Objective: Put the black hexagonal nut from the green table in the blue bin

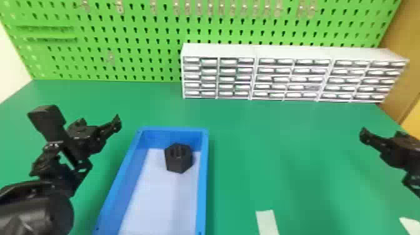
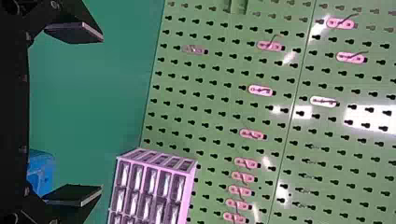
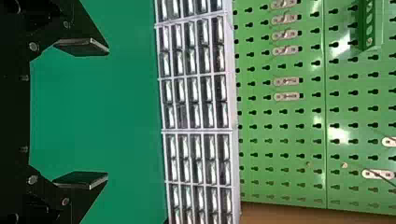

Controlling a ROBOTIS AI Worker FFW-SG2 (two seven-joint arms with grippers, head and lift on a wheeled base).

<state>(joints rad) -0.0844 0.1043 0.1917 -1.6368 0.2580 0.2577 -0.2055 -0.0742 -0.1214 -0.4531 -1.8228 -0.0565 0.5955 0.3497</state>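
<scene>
The black hexagonal nut (image 1: 178,158) lies inside the blue bin (image 1: 203,181), on its pale floor close to the far wall. Left of the bin is my left gripper (image 1: 90,134), held apart from both bin and nut. In the left wrist view the left gripper (image 2: 102,113) is wide open, nothing between its fingers, with a corner of the blue bin (image 2: 42,173) beside it. My right gripper (image 1: 387,147) is at the head view's right edge, far from the bin. The right wrist view has the right gripper (image 3: 108,113) open and holding nothing.
A white drawer cabinet (image 1: 293,53) stands at the back of the green table (image 1: 265,134), before a green pegboard (image 1: 131,40). Pale strips (image 1: 267,222) lie near the front, right of the bin.
</scene>
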